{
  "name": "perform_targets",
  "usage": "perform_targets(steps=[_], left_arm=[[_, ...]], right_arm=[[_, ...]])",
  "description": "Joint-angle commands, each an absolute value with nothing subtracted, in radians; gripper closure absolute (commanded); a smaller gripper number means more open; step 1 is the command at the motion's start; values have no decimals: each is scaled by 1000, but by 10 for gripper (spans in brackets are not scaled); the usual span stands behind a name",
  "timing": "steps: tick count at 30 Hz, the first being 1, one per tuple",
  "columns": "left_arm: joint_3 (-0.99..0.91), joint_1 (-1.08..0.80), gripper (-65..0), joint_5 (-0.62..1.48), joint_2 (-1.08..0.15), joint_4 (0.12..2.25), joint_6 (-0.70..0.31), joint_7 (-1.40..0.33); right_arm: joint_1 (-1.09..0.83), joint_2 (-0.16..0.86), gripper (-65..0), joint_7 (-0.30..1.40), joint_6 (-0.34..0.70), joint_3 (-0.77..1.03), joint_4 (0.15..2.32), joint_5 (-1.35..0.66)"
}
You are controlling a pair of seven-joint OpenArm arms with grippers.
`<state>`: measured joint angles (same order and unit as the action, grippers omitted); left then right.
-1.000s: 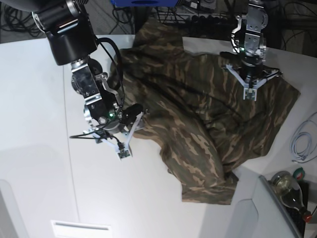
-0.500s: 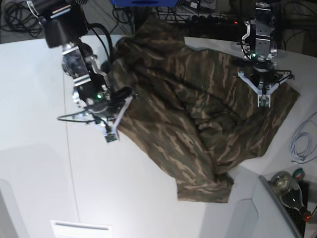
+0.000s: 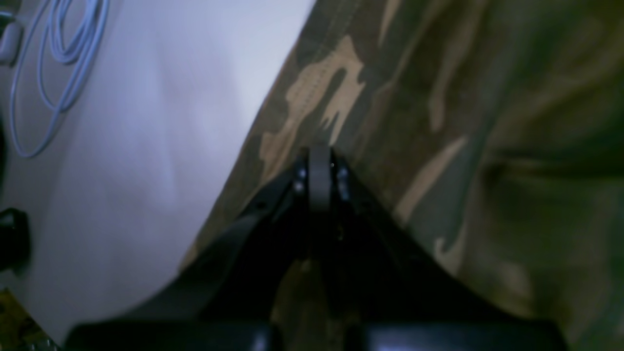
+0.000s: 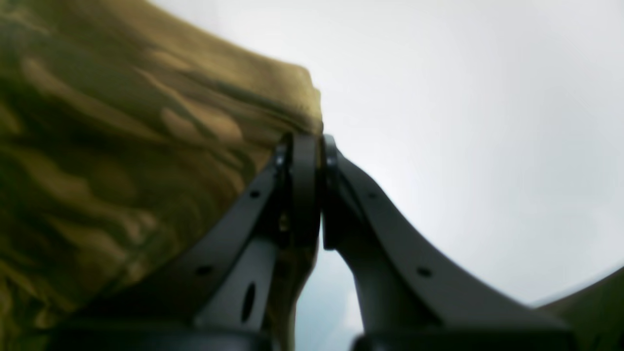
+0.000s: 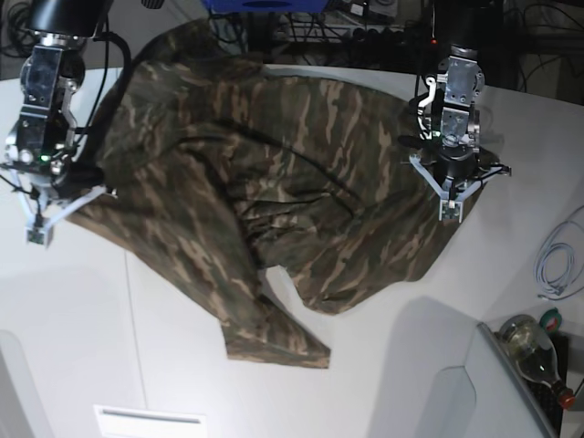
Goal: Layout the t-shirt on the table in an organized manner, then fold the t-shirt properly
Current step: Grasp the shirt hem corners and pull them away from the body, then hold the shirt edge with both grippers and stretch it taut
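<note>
A: Report hand states and garment position.

B: The right hand is clenched on the edge of the t-shirt; its wrist view shows the cloth pinched between closed fingers. The left hand is likewise clenched on a hemmed edge of the t-shirt. The garment lies on the white surface, stretched between the two hands but rumpled, with a loose flap trailing from the middle of the t-shirt toward the near edge.

A: Which relation governs the next move?

B: Judged from the base view, the long axis of the t-shirt runs from one hand to the other. Each hand sits at an opposite end of the t-shirt, neither nearer its middle. Spreading outward along that axis should flatten the cloth; the trailing flap will likely need separate attention.
</note>
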<state>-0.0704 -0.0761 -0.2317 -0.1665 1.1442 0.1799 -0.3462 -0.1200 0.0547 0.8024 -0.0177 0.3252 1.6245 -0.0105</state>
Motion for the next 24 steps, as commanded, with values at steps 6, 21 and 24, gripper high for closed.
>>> perform_targets(steps=[6, 21, 24], left_arm=[[-133, -154, 0, -228, -156, 1291, 176, -364], [-180, -386, 0, -142, -157, 1589, 176, -358], [-263, -421, 0, 35, -160, 1612, 174, -358]], right_arm=[[-48, 79, -6, 719, -58, 387, 1504, 5], [-254, 48, -539, 734, 153, 390, 1814, -2], [-360, -18, -524, 700, 176, 452, 1842, -2]])
